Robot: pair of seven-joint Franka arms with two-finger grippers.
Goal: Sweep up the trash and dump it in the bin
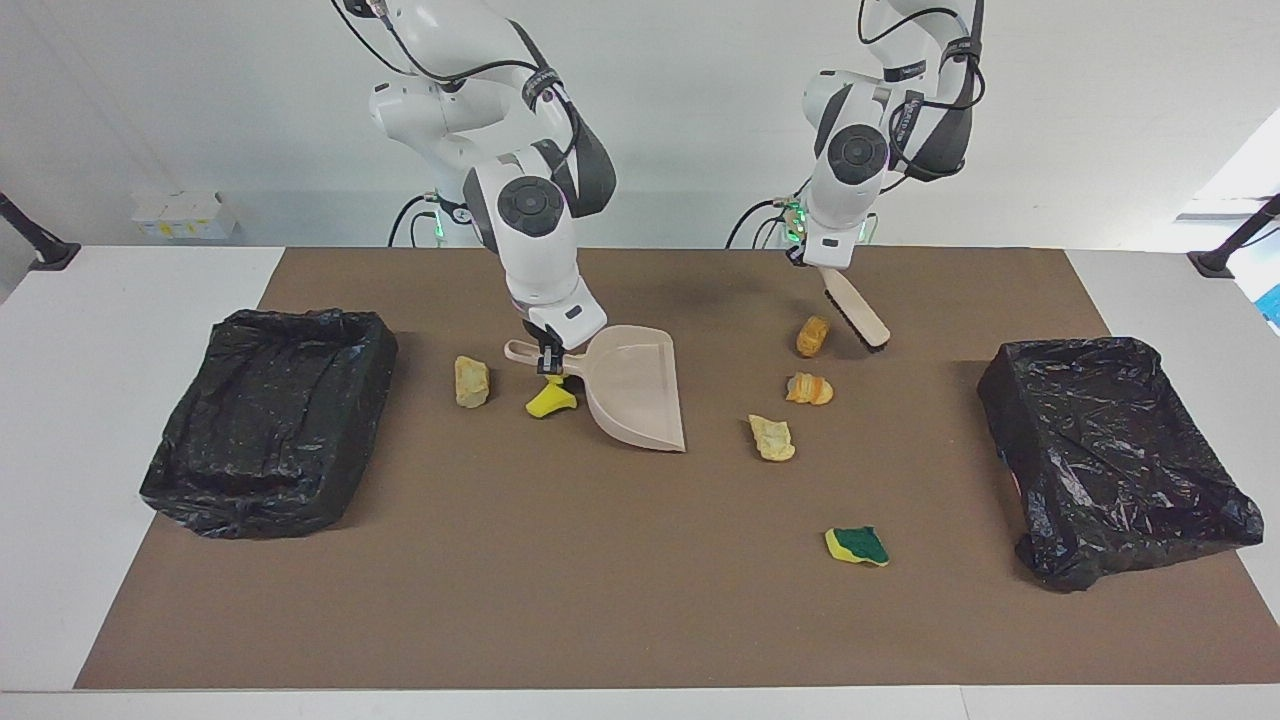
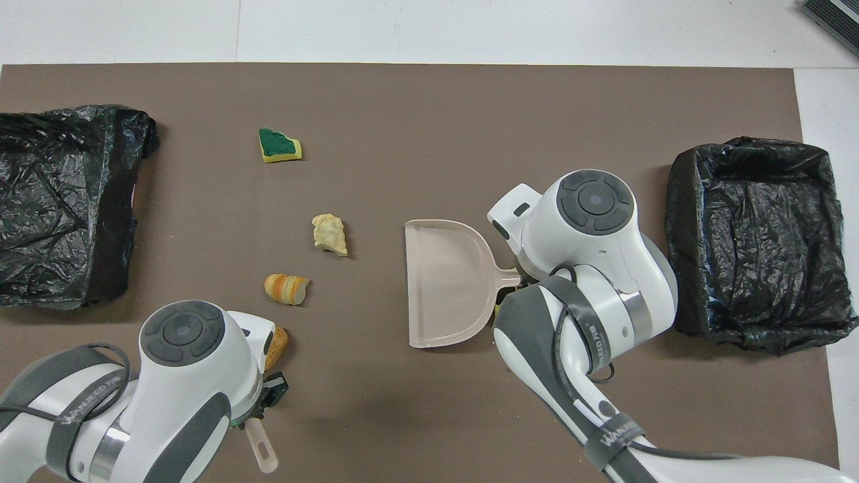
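Note:
My right gripper [image 1: 548,357] is shut on the handle of the beige dustpan [image 1: 635,400] [image 2: 446,292], whose mouth faces the left arm's end of the table. A yellow sponge piece [image 1: 551,399] lies beside that handle, with a tan lump [image 1: 472,381] toward the right arm's end. My left gripper [image 1: 818,265] is shut on the brush [image 1: 852,308], held tilted beside an orange-brown lump [image 1: 813,336]. More trash lies loose on the mat: an orange bread piece [image 1: 809,389] [image 2: 286,288], a pale tan lump [image 1: 772,437] [image 2: 330,234] and a yellow-and-green sponge [image 1: 857,546] [image 2: 279,145].
Two bins lined with black bags [image 2: 758,241] stand on the brown mat [image 1: 600,580], one at the right arm's end [image 1: 270,420] and one at the left arm's end [image 1: 1110,450] [image 2: 64,201]. White table surface borders the mat.

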